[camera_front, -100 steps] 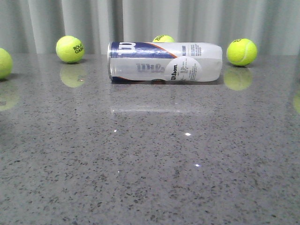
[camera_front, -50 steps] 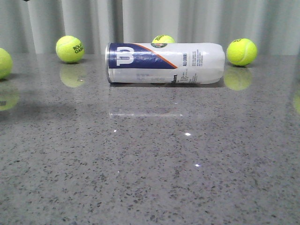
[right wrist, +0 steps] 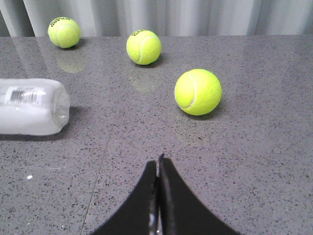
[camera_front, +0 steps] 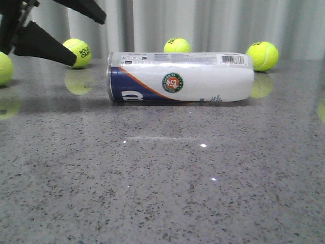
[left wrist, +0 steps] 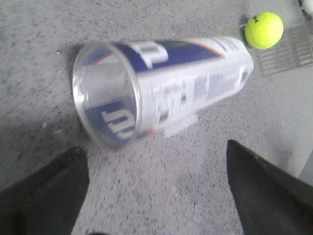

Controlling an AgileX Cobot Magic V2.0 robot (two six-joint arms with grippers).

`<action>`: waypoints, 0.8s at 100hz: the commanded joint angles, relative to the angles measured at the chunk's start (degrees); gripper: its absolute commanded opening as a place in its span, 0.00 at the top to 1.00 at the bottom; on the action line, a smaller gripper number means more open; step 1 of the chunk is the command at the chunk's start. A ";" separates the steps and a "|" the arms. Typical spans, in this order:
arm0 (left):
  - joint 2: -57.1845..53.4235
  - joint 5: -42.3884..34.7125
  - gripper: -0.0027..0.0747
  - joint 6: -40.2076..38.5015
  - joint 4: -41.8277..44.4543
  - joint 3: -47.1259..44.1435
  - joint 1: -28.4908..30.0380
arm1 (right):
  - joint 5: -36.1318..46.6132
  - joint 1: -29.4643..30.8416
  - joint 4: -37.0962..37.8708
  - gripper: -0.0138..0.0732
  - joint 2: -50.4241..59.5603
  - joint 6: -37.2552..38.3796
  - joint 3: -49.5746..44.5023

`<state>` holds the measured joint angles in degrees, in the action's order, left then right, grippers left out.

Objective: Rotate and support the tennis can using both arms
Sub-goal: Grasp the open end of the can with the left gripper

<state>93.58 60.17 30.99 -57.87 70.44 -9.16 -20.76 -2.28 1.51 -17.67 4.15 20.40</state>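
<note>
The tennis can (camera_front: 180, 77) lies on its side on the grey table, silvery rim to the left, with the navy panel, orange stripe and round emblem facing me. My left gripper (camera_front: 91, 43) is open and empty, hanging above the table just left of the can's rim end. In the left wrist view the can (left wrist: 161, 88) shows its open mouth, and the left gripper (left wrist: 155, 147) has its fingers (left wrist: 44, 196) spread wide, apart from the can. My right gripper (right wrist: 159, 159) is shut and empty, off the can's closed end (right wrist: 32, 105), and does not show in the front view.
Yellow-green tennis balls lie behind the can at far left (camera_front: 4, 67), left (camera_front: 78, 52), middle (camera_front: 176, 46) and right (camera_front: 262, 56). Three balls (right wrist: 198, 91) (right wrist: 143, 47) (right wrist: 64, 32) lie ahead of the right gripper. A curtain closes off the back.
The can has rolled about its long axis, turning from the W panel to the emblem, and shifted slightly nearer and left. The left gripper has come into view at the upper left.
</note>
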 commanded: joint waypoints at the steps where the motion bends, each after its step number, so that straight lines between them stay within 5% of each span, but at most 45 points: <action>1: 0.79 -0.95 0.25 0.36 -3.97 3.81 -1.95 | 4.02 0.33 0.21 0.91 -0.17 -0.46 1.43; 36: 11.29 7.21 0.30 4.77 -18.14 7.29 -5.62 | 4.02 0.33 0.21 0.91 -0.17 -0.46 1.43; 80: 11.94 11.68 0.95 6.98 -23.45 7.29 -5.62 | 4.02 0.33 0.21 0.91 -0.17 -0.46 1.43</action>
<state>108.28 68.50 36.90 -76.75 76.19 -14.42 -20.76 -2.28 1.51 -17.67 4.15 20.40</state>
